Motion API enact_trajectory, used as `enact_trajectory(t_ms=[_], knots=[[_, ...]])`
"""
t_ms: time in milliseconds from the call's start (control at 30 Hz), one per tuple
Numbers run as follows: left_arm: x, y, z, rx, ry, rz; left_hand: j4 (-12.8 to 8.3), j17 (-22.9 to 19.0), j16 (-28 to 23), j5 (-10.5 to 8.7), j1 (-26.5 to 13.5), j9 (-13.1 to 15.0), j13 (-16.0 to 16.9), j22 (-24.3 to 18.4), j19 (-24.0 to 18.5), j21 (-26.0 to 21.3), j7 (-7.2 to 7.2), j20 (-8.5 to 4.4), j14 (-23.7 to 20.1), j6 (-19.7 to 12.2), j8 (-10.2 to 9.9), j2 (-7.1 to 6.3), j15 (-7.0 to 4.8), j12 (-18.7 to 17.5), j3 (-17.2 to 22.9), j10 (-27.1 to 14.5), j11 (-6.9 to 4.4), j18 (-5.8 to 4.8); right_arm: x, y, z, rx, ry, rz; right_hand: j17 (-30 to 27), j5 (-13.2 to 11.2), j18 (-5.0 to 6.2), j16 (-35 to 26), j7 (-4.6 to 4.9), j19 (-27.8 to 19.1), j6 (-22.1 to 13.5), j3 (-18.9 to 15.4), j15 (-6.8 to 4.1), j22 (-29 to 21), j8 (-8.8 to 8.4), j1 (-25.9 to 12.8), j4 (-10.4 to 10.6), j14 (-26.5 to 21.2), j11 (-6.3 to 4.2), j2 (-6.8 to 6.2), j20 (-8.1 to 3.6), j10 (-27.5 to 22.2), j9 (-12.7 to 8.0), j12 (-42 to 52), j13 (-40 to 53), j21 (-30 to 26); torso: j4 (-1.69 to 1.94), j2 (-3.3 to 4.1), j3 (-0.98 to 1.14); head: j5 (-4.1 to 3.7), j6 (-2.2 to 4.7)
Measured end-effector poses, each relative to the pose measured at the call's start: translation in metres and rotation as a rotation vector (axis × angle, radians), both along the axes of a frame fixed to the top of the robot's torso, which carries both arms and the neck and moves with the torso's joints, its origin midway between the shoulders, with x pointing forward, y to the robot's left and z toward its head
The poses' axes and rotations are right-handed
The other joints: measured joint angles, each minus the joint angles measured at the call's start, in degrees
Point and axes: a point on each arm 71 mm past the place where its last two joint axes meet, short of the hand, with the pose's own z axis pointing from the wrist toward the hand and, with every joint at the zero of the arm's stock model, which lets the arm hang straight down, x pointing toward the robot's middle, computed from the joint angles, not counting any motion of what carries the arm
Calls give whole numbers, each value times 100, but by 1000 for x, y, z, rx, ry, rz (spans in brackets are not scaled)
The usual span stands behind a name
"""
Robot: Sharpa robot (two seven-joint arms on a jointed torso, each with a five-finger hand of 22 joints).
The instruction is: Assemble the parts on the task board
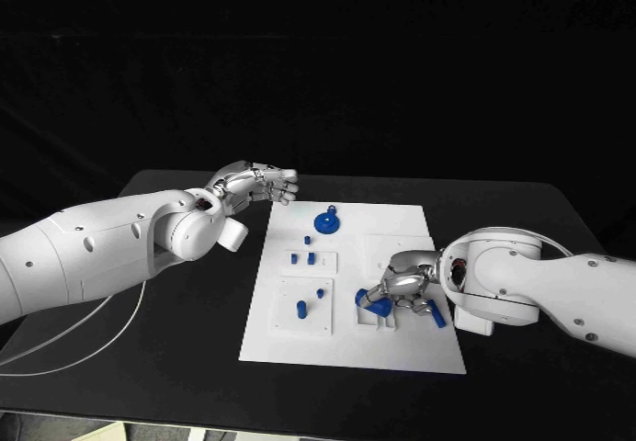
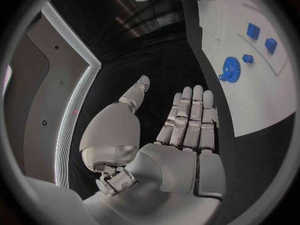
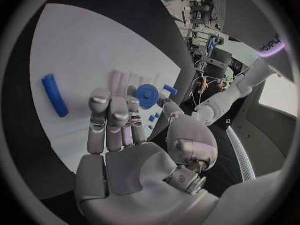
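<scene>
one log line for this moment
left robot hand: open, off board | right robot hand: over blue parts, grip unclear | gear: untouched

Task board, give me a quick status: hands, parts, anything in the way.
Left hand open, off the far left corner of the task board. Right hand over the blue parts at its near right; grip unclear. Blue gear lies untouched. Nothing in the way.

I get a dim scene with a black backdrop; the white task board (image 1: 353, 354) glows brightest against the dark bench (image 1: 173, 367). Both wrist views bend straight edges and darken toward their rims.
</scene>
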Motion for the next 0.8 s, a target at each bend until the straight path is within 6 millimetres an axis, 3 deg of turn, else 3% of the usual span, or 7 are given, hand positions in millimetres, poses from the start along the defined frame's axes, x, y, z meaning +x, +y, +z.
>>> enact_trajectory(t_ms=[367,800], knots=[[0,0,0,0,1,-1,0,-1,0,0,-22,0,0,-1,0,0,0,0,0,0,0,-22,0,0,0,0,0,-5,-1,3,9,15,-29,17,6,75,5,0,-1,0,1,40,9,0,-1,-22,-41,9,0,21,1,0,-9,0,15,21,-5,0,1,-18,0],[0,0,0,1,3,0,0,4,-22,0,-22,-5,1,4,0,0,0,0,0,0,24,-22,0,0,0,0,0,-23,7,-9,11,-28,-53,-21,5,75,7,1,-2,0,0,40,10,-1,-1,-22,-41,10,0,21,1,0,-15,-22,21,21,-8,-1,4,-40,-1]])
